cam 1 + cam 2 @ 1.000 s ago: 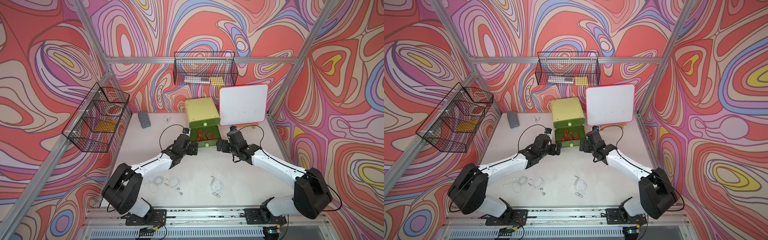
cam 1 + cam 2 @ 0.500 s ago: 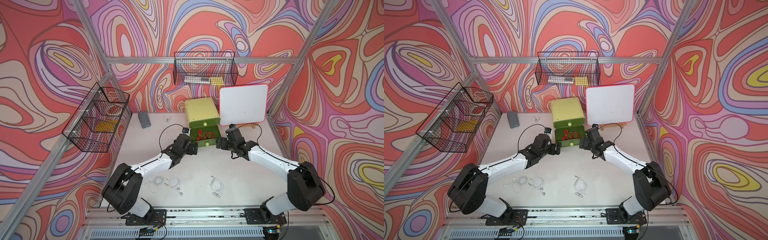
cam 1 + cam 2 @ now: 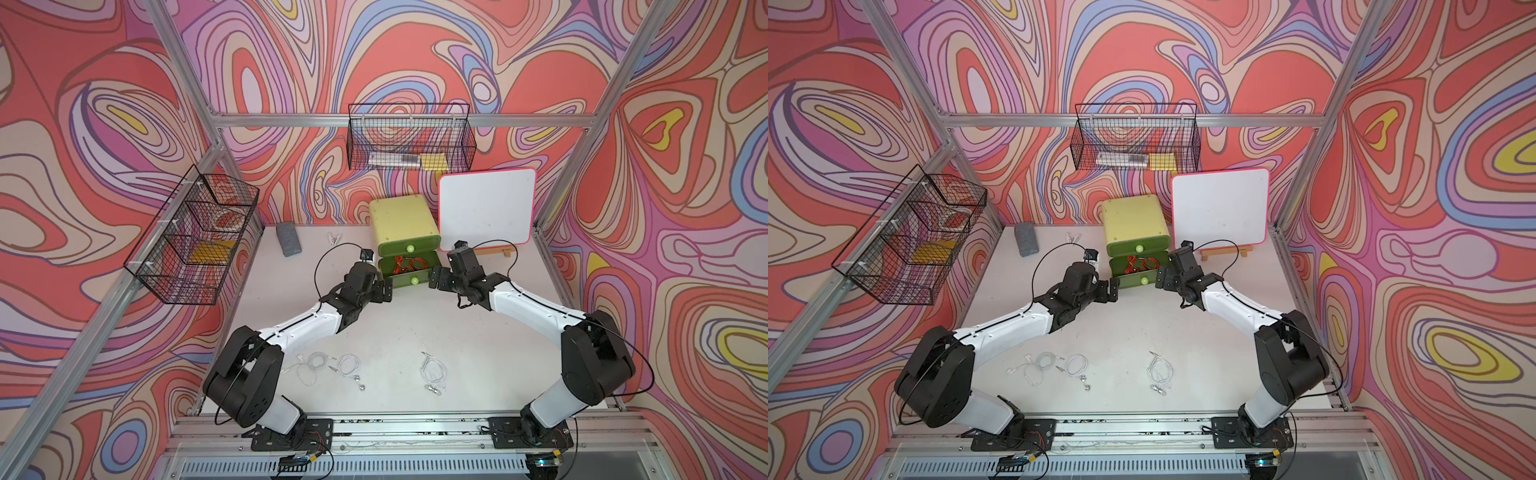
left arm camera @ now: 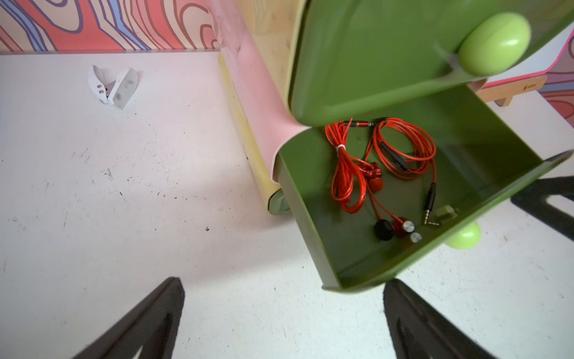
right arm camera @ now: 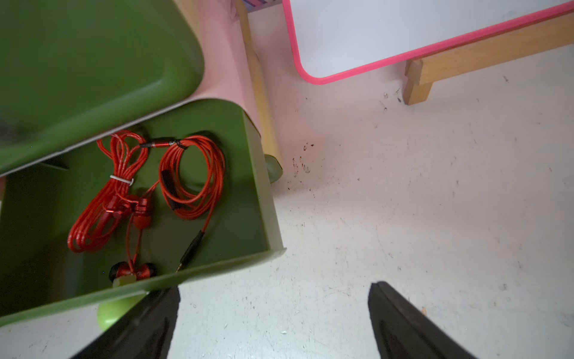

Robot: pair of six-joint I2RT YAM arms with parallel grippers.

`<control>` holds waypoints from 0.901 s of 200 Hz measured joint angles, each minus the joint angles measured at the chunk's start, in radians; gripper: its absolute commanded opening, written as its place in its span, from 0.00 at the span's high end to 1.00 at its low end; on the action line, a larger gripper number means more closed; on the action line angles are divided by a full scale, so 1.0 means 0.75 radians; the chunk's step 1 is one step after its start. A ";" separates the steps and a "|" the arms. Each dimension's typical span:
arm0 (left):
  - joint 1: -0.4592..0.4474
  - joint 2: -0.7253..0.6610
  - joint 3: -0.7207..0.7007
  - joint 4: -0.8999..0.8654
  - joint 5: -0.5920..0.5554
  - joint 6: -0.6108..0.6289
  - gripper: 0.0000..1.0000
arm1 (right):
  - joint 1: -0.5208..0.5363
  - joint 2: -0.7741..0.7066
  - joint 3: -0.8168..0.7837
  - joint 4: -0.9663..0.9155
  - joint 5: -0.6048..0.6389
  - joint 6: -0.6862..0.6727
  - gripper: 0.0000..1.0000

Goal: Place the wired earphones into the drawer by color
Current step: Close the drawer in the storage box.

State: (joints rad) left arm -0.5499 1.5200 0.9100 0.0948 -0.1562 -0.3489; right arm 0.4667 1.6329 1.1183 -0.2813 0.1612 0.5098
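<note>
The table (image 3: 415,328) carries a yellow-green cabinet (image 3: 403,216) at its far edge. Its lower drawer (image 4: 484,146) is pulled out and the upper one is shut. The left gripper (image 3: 384,289) and right gripper (image 3: 437,278) hang at the drawer's two front corners, both with jaws spread wide and nothing between them. Inside the drawer lie the red earphones (image 4: 344,186) — two sets, one tied into a long skein by a white band, the other a loose ring with a black remote and a black jack. The white earphones (image 3: 432,371) are well apart from the cabinet, on the near part of the table: two bundles close together toward the left arm's base, and a third on its own nearer the middle. No black ones show. Each bundle is probably very light and limp, and its thin cable would likely slump, snag or trail a bud or plug if lifted by a single strand. The better hold looks to be across the thickest gathering of loops, pinched low against the table so several strands are caught at once — not on the small hard buds, which seem likely to slip. The bundles appear as thin pale loops, faint against the pale top, with silvery buds and a straight plug sticking out.
</note>
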 measured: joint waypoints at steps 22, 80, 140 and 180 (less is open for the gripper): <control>0.013 0.009 0.012 0.002 0.002 0.000 0.01 | -0.004 0.036 0.028 0.016 -0.013 0.001 0.03; 0.021 -0.047 -0.009 -0.004 0.058 -0.023 0.01 | -0.004 0.105 0.081 0.074 -0.056 0.016 0.04; 0.021 -0.346 -0.272 0.069 0.122 -0.028 0.01 | -0.004 0.149 0.082 0.183 -0.089 0.059 0.05; 0.021 -0.384 -0.392 0.096 0.125 -0.017 0.01 | -0.004 0.219 0.084 0.284 -0.098 0.092 0.05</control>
State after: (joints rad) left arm -0.5339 1.2324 0.6163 0.1669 -0.0624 -0.3614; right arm 0.4641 1.7973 1.1812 -0.0681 0.0879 0.5789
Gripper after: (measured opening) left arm 0.992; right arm 0.948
